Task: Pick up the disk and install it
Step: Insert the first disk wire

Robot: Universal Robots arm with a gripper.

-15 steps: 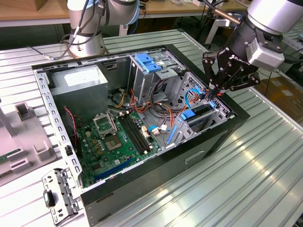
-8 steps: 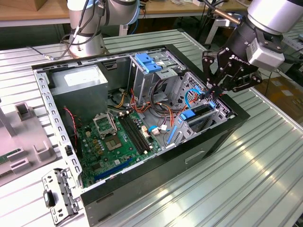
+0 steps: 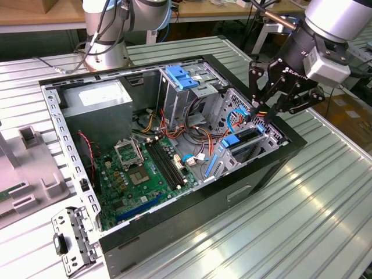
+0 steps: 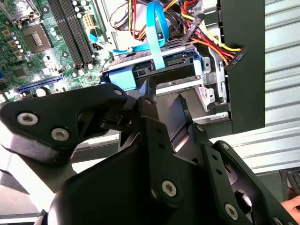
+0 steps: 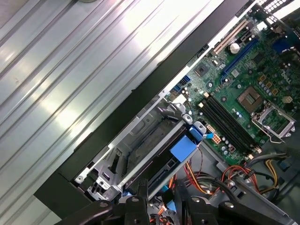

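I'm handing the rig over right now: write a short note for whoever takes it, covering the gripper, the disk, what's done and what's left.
Gripper: above the case's drive bay, at the exterior view's right; nothing visibly held.
Disk: lying in that bay with its blue carrier, cables close above it.
Done: disk appears to be placed in the bay.
Left: full seating can't be confirmed from these views; check it.

open computer case [image 3: 273,168], green motherboard [image 3: 145,174], grey power supply [image 3: 99,107]
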